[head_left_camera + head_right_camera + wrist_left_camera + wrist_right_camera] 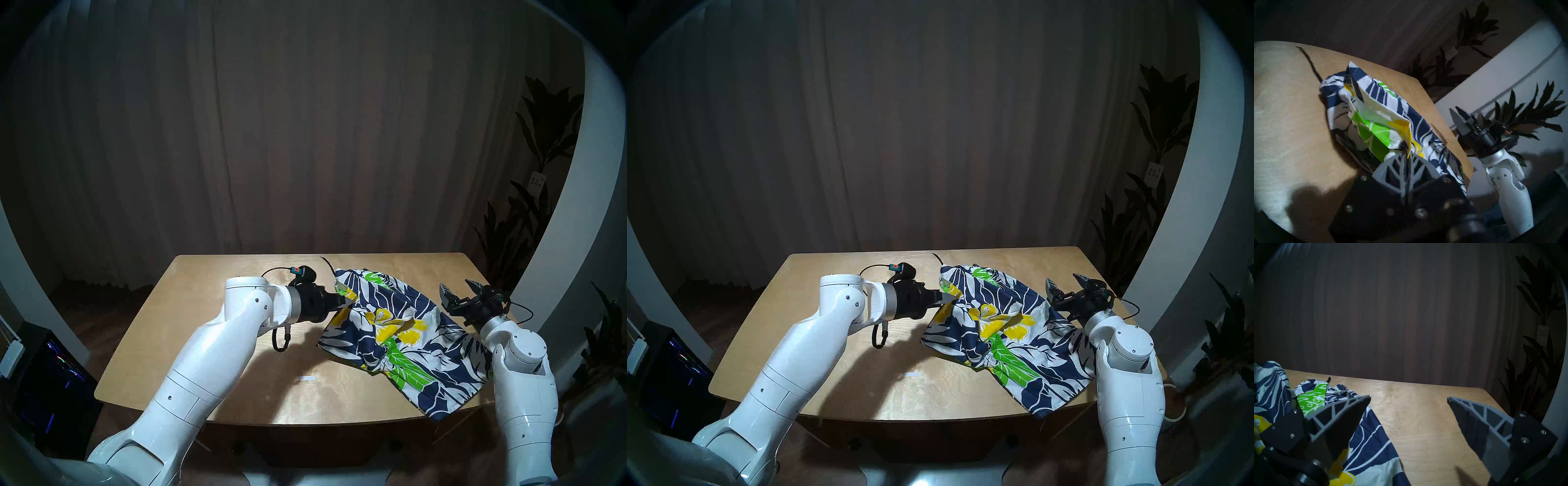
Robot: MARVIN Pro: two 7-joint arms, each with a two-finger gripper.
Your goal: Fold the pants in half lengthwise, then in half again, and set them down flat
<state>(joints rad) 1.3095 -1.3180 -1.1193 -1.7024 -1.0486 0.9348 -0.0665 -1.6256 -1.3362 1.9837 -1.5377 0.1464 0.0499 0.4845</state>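
Pinching a fold of cloth, the left gripper [347,300] has its two fingers pressed together on the left edge of the shorts [400,325], and in the left wrist view that edge stands up off the table [210,339] like a tent, pale inner side showing. The hold at an edge, not mid-panel, looks chosen so that one side can be carried over the other for the lengthwise fold. The shorts lie rumpled on the right half of the table, the waistband end toward the far edge, with the black drawstring [328,264] trailing beyond it, and one leg end hanging over the near edge by the right corner. The right gripper [459,290] is spread wide and empty, hovering just beside the shorts' right side near the table's right edge, probably waiting to take a second hold or to pin the cloth. Neither fold looks made yet; the cloth is bunched, not halved.
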